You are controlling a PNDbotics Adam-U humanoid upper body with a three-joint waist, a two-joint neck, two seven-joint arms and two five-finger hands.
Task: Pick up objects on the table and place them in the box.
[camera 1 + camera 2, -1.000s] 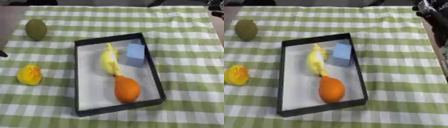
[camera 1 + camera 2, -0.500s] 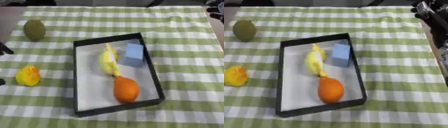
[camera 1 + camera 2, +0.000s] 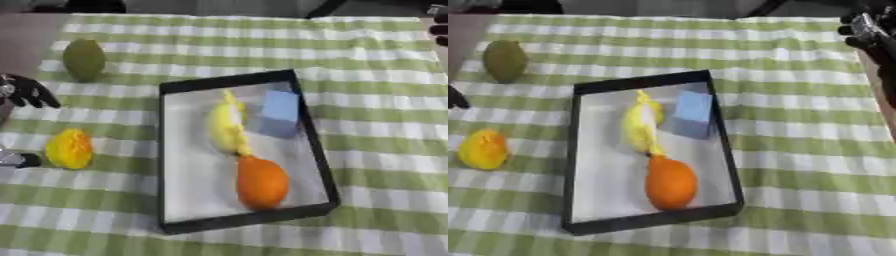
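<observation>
left hand (image 3: 26, 92), fingers unclear to me, nears the small yellow rounded fruit (image 3: 69, 148); i could knock it rolling off the green checked tablecloth (image 3: 367, 60).

- Illumination: even, moderately bright and diffuse; no glare on the checked cloth (image 3: 367, 55).
- Shadows: soft and faint; a weak shadow lies beside the blue block (image 3: 280, 111) inside the box (image 3: 229, 80).
- Focus: both views are soft overall; edges of the orange fruit (image 3: 669, 182) are smeared.
- Left robot hand (image 3: 26, 91) at the frame edge is blurred.
</observation>
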